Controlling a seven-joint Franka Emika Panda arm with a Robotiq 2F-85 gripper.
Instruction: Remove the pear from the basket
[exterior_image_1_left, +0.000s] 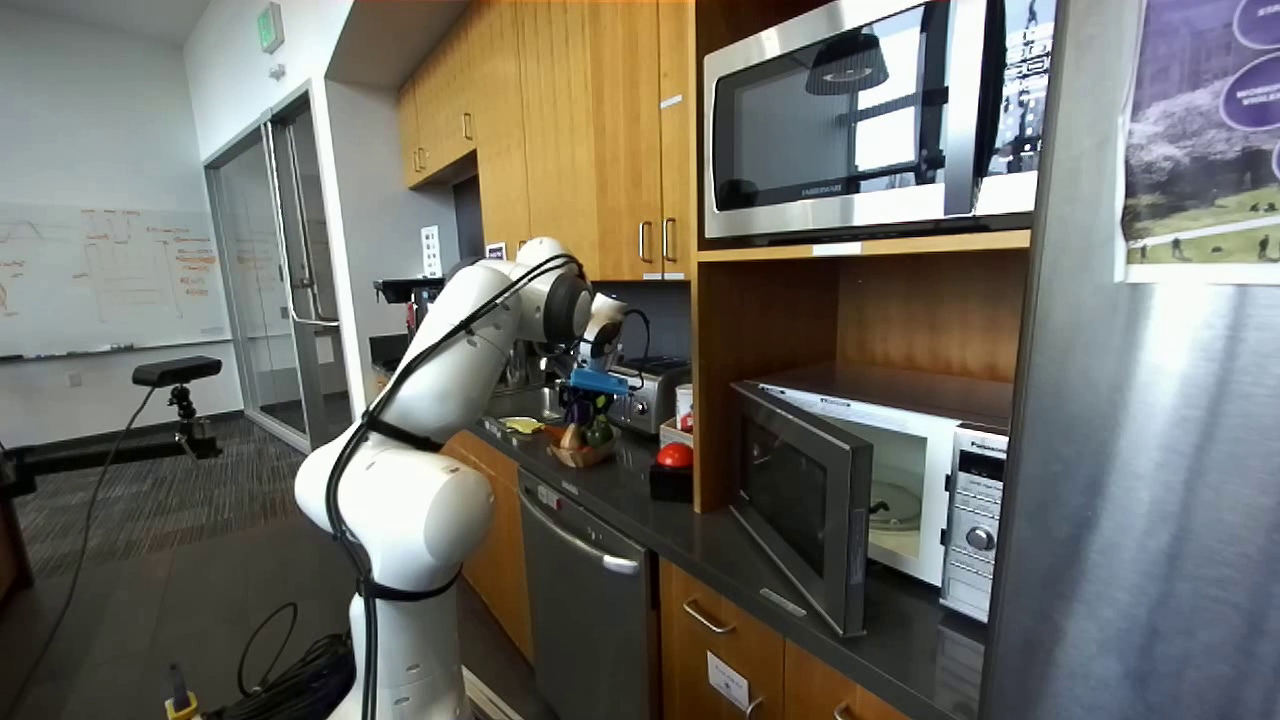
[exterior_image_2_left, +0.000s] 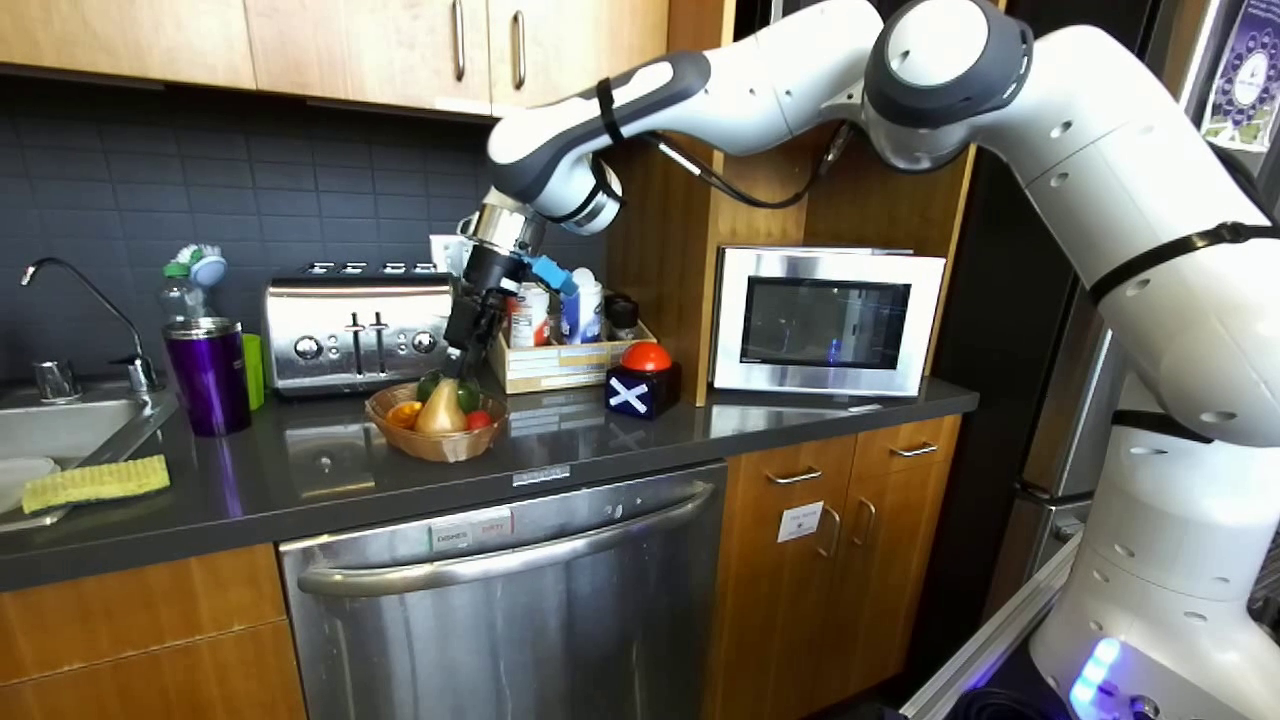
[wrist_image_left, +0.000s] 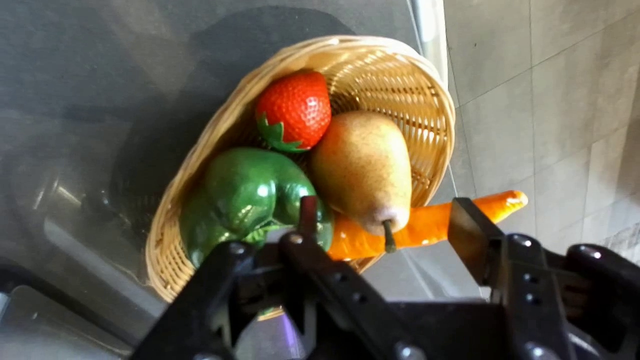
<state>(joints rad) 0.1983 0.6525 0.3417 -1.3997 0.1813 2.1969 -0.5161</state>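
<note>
The yellow-brown pear (wrist_image_left: 367, 165) lies in the wicker basket (wrist_image_left: 440, 95), its stem toward my gripper in the wrist view. The pear (exterior_image_2_left: 443, 407) and basket (exterior_image_2_left: 430, 448) also show in an exterior view on the dark counter. They show small in an exterior view too, the pear (exterior_image_1_left: 571, 438) and basket (exterior_image_1_left: 585, 459). My gripper (wrist_image_left: 384, 207) is open and points down over the basket. In the wrist view its fingers appear on either side of the pear's stem end, one over the green pepper, one over the orange carrot. Contact with the pear cannot be told.
The basket also holds a green pepper (wrist_image_left: 245, 195), a red strawberry (wrist_image_left: 295, 110) and an orange carrot (wrist_image_left: 425, 225) jutting over the rim. Around it stand a toaster (exterior_image_2_left: 360, 335), purple tumbler (exterior_image_2_left: 208, 380), box of containers (exterior_image_2_left: 555, 367) and red button (exterior_image_2_left: 645, 357). The microwave door (exterior_image_1_left: 800, 500) is open.
</note>
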